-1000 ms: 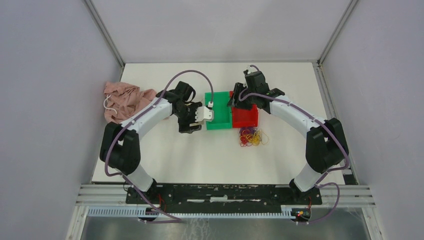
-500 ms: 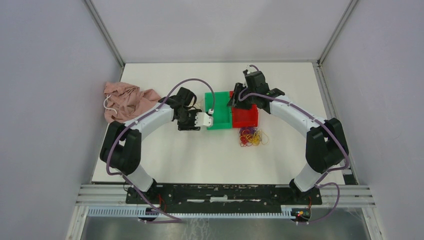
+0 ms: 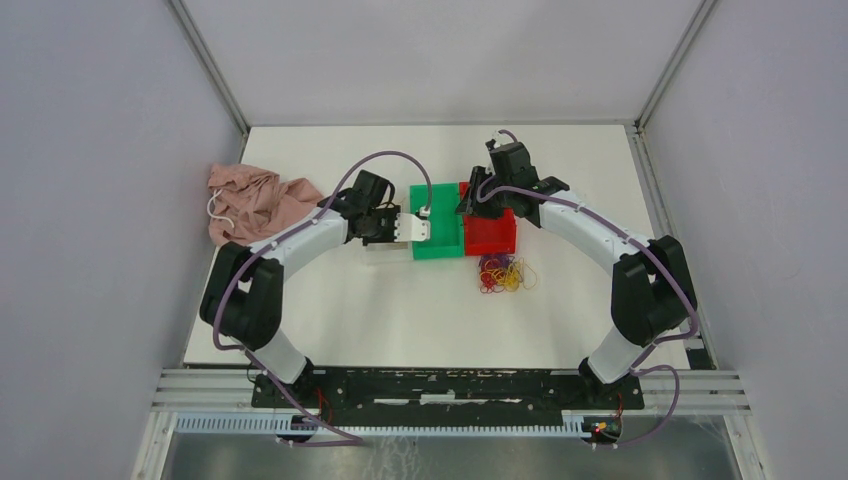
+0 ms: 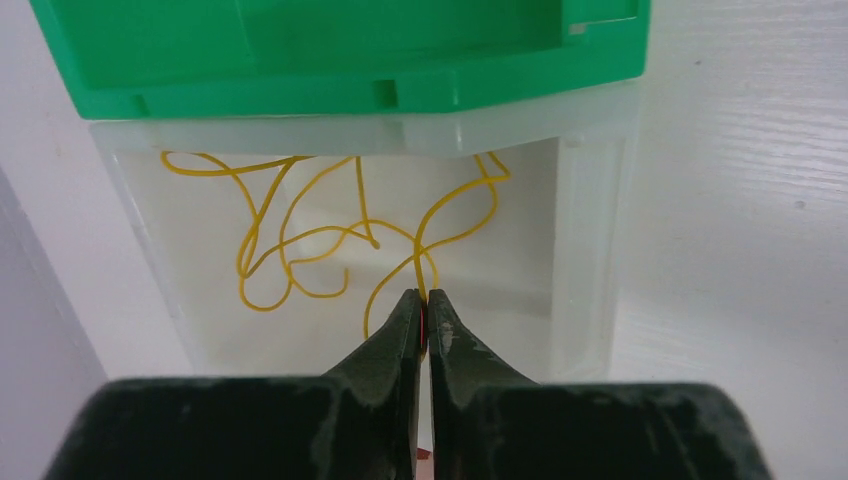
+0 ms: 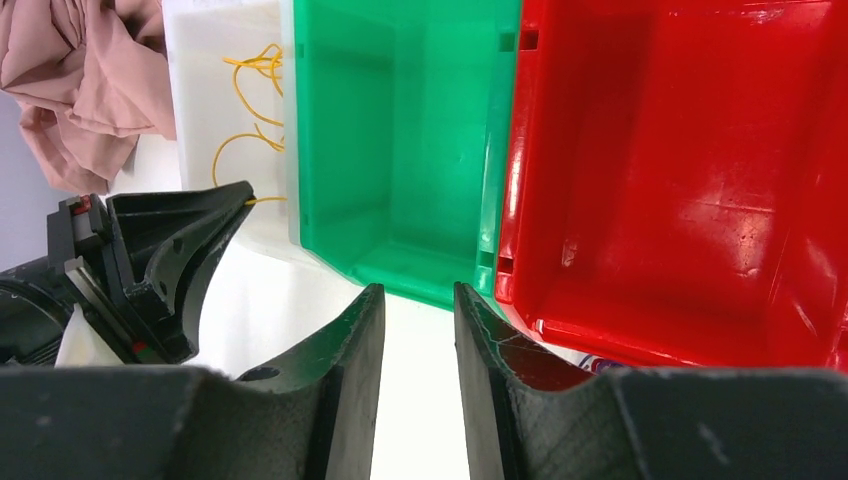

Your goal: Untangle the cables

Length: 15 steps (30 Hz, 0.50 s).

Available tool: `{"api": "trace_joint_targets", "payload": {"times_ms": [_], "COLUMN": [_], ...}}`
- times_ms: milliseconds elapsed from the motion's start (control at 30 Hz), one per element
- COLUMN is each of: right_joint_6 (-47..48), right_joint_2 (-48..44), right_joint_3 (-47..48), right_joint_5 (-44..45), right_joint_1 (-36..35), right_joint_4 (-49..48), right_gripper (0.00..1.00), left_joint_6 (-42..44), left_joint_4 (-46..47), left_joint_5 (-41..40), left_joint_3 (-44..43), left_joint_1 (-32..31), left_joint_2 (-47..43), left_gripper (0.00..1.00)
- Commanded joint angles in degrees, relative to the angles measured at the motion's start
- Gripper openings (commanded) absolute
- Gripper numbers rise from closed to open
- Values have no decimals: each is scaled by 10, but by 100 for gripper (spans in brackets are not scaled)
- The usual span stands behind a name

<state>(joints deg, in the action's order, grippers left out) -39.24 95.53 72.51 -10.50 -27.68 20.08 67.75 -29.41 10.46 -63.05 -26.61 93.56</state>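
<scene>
A loose pile of red, yellow and dark cables (image 3: 505, 272) lies on the white table in front of the red bin (image 3: 490, 238). More yellow cables (image 4: 300, 240) lie in the clear bin (image 4: 590, 230), at the left of the green bin (image 3: 437, 247). My left gripper (image 4: 422, 298) reaches into the clear bin, shut, with a yellow strand running in between its tips. My right gripper (image 5: 418, 300) hovers above the table at the near edge of the green bin (image 5: 400, 160) and red bin (image 5: 650, 150). It is open, with nothing between its fingers.
A crumpled pink cloth (image 3: 255, 205) lies at the table's left edge, behind the left arm. The three bins stand side by side in the middle. In the right wrist view the left gripper (image 5: 170, 250) shows beside the clear bin (image 5: 215, 40).
My left gripper has closed from wide open and has moved a little toward the clear bin. The right gripper's fingers have narrowed a little; that arm has stayed in place.
</scene>
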Motion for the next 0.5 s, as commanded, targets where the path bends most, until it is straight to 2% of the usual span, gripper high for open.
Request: {"api": "trace_joint_targets", "payload": {"times_ms": [0, 233, 300, 333, 367, 433, 467], "right_joint_6": [1, 0, 1, 1, 2, 2, 3], "right_joint_2": [-5, -6, -10, -13, -16, -23, -28], "right_joint_3": [2, -2, -4, -5, -5, -5, -7], "right_joint_5": [-3, -5, -4, -3, -2, 2, 4], "right_joint_1": [1, 2, 1, 1, 1, 1, 2], "right_joint_4": [-28, -29, -27, -25, -22, -15, -11], "right_gripper": [37, 36, 36, 36, 36, 37, 39], "left_joint_6": [-36, -44, -48, -57, -68, -89, -97], "left_joint_4": [94, 159, 193, 207, 207, 174, 141], "left_joint_5": [-30, -71, -78, -82, -85, -81, -71], "left_joint_3": [22, 49, 61, 61, 58, 36, 20], "left_joint_1": [-3, -3, -5, -6, -6, -7, -7], "left_joint_2": [-5, 23, 16, 12, 10, 9, 6], "left_gripper": [9, 9, 14, 20, 30, 60, 70]}}
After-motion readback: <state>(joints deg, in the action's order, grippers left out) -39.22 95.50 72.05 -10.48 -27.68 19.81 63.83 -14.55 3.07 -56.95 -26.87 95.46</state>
